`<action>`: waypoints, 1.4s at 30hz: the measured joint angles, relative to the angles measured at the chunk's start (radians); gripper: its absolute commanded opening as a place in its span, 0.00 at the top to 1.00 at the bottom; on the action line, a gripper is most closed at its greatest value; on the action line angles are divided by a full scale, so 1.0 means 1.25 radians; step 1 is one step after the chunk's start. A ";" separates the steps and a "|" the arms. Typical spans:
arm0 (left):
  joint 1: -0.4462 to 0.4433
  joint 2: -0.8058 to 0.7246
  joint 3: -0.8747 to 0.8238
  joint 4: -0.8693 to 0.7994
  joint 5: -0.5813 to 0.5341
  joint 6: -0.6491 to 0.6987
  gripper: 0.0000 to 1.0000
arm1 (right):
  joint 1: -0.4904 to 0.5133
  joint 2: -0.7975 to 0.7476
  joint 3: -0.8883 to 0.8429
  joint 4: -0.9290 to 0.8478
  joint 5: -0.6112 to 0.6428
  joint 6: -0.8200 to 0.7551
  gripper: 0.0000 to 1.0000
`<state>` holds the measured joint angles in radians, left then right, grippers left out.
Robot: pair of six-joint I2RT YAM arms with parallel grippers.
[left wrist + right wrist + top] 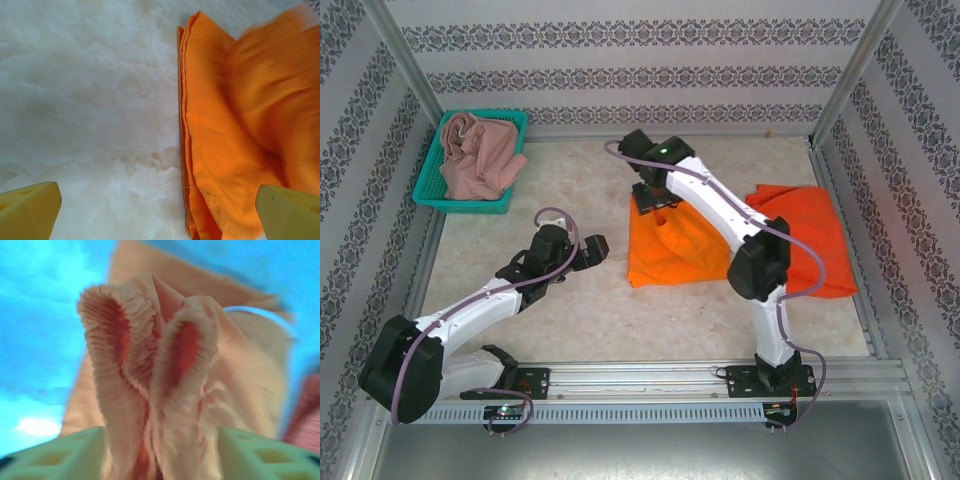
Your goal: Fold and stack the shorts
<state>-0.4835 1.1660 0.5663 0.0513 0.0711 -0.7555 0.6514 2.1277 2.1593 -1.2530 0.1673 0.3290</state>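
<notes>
- Orange shorts (665,255) lie mid desk (570,310); right gripper (655,200) straddles their bunched far waistband (150,340), grip unclear.
- Left gripper (592,248) hangs released, left of them.
- Risk: waistband snags a finger, dragging the cloth askew.

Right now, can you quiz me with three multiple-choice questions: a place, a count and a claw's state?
1. Where are the pink shorts? A over an arm; B in the teal basket; C in a claw.
2. How many shorts lie on the table outside it? A one; B three; C two.
3. The left claw is: A open, empty; B shut on cloth; C shut on the basket.
B: they lie in the basket. C: bright orange shorts and red-orange shorts lie there. A: its fingers stand apart over bare table.
</notes>
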 measured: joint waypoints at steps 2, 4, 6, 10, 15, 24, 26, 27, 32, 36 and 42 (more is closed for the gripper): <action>0.004 -0.018 -0.002 -0.001 0.000 -0.004 0.00 | 0.004 0.008 -0.012 0.026 -0.088 0.017 0.21; 0.008 -0.045 -0.002 -0.001 0.001 -0.009 0.00 | -0.005 -0.034 -0.084 0.098 -0.172 0.042 0.15; 0.012 -0.072 -0.002 -0.001 0.002 -0.013 0.00 | -0.025 -0.109 -0.197 0.175 -0.241 0.075 0.12; 0.025 -0.091 -0.001 0.001 0.018 -0.030 0.00 | -0.092 -0.264 -0.397 0.315 -0.352 0.143 0.11; 0.051 -0.053 0.006 0.007 0.067 -0.053 0.00 | -0.125 -0.310 -0.572 0.505 -0.453 0.225 0.10; 0.102 0.001 0.061 0.025 0.125 -0.066 0.00 | -0.054 -0.186 -0.725 0.671 -0.528 0.299 0.09; 0.110 0.009 0.065 0.025 0.134 -0.067 0.00 | -0.046 -0.190 -0.755 0.692 -0.538 0.300 0.10; 0.112 0.011 0.065 0.024 0.139 -0.067 0.00 | -0.042 -0.197 -0.774 0.706 -0.542 0.297 0.11; 0.116 0.012 0.065 0.023 0.165 -0.067 0.02 | -0.048 -0.305 -0.892 0.700 -0.545 0.251 0.10; 0.114 0.015 0.065 0.025 0.196 -0.072 0.06 | -0.074 -0.445 -0.973 0.652 -0.565 0.221 0.07; 0.010 0.095 0.121 0.043 0.216 -0.097 0.07 | -0.168 -0.679 -0.929 0.610 -0.507 0.155 0.03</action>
<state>-0.4713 1.2846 0.7170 0.1055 0.3416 -0.8764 0.4412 1.2793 0.9981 -0.4900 -0.4660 0.5232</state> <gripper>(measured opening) 0.934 0.973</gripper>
